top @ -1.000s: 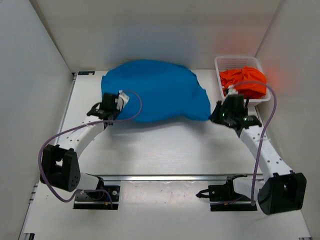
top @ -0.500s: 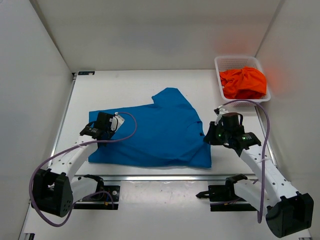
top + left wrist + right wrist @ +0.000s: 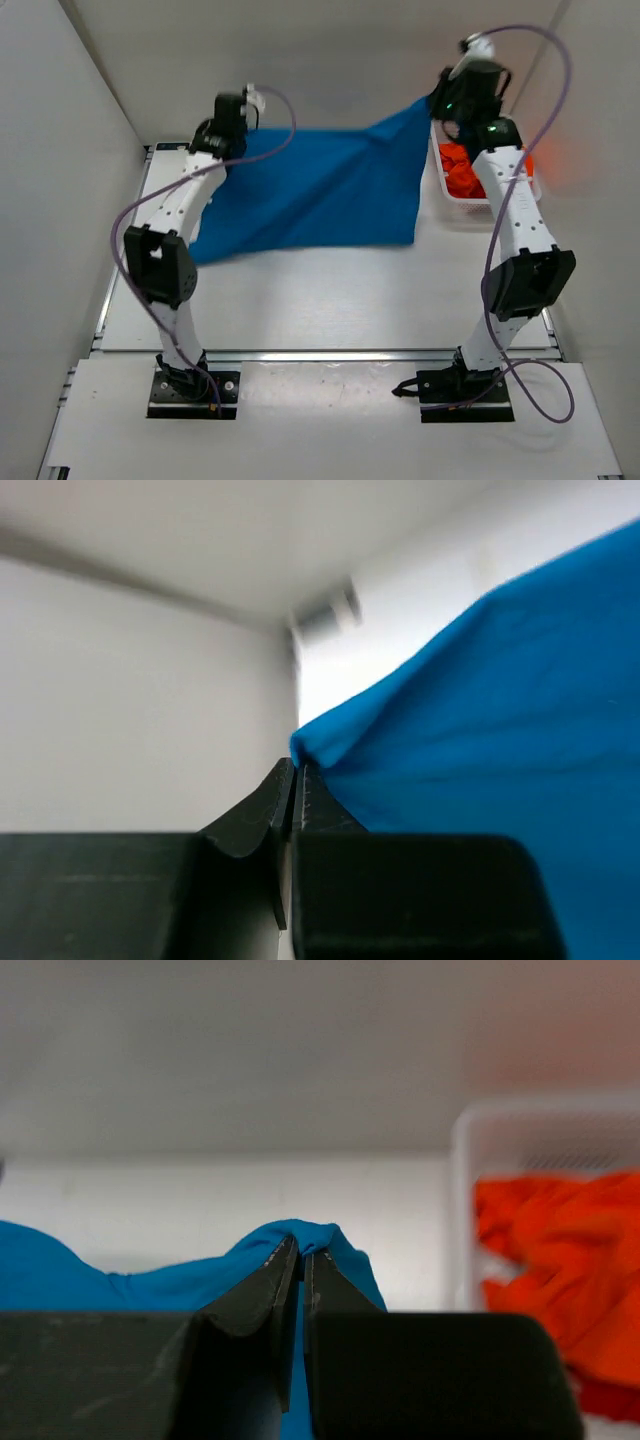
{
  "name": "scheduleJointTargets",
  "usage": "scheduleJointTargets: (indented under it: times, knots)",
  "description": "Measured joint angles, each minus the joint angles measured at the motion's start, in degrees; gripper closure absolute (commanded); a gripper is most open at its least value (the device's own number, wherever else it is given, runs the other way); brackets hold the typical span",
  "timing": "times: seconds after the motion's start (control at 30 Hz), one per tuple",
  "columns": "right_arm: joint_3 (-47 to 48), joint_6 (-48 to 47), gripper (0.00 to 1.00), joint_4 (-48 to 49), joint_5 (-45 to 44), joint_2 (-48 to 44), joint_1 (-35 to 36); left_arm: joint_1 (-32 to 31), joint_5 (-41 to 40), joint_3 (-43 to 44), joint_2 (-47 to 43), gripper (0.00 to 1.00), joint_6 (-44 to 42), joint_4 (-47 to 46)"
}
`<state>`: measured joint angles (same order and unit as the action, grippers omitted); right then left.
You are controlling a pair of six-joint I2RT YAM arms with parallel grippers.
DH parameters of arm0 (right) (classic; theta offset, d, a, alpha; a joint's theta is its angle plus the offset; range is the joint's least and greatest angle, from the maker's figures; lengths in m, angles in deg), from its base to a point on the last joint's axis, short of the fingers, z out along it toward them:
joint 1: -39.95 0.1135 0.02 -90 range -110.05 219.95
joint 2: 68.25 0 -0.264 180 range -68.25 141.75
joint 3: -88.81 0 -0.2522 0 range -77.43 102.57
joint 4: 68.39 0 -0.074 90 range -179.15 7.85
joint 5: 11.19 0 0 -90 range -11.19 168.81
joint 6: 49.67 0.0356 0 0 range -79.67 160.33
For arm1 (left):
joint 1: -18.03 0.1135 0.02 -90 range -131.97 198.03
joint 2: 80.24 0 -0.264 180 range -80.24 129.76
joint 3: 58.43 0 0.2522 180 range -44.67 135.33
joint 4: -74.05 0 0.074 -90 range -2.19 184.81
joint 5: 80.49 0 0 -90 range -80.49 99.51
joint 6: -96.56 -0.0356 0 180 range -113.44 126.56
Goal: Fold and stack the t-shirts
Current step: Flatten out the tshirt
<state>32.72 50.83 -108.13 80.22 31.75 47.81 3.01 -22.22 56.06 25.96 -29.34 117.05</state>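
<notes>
Holding the blue shirt (image 3: 320, 190) up in the air just beside the basket (image 3: 462, 1200), spread like a sheet, with the lower hem hanging close to the tabletop (image 3: 320, 300); hard to tell whether touching it. Pinching one top corner in the right gripper (image 3: 301, 1250), clamped tight on a small bunch of blue cloth, right above the basket's rim. Pinching the other top corner in the left gripper (image 3: 295, 775), likewise closed down on a fold of cloth, well away from the basket. Leaving the orange shirt (image 3: 545, 1250) crumpled inside the basket for later. Probably spreading the blue shirt flat ahead of folding. For a clean spread: holding both corners level and the top edge taut, lowering away from the basket, letting the hem land first, laying the rest down smoothly, and steering clear of the basket's rim.
</notes>
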Motion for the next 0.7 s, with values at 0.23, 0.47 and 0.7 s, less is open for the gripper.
scheduleJointTargets:
  times: [0.23,0.47,0.7]
  knots:
    - [3.06,1.03,1.00,3.78,-4.85,-9.11,-4.79,-0.26,0.37,19.17,-0.04,0.96,2.64,-6.27]
    - [-19.26,-3.13,1.00,4.44,-12.22,-24.94,4.87,-1.66,1.03,-2.95,-14.45,0.96,5.27,-10.27]
    - [-42.25,-4.07,1.00,-3.19,-18.67,-35.87,9.14,-2.43,4.42,-31.69,-19.06,0.97,5.92,-7.10]
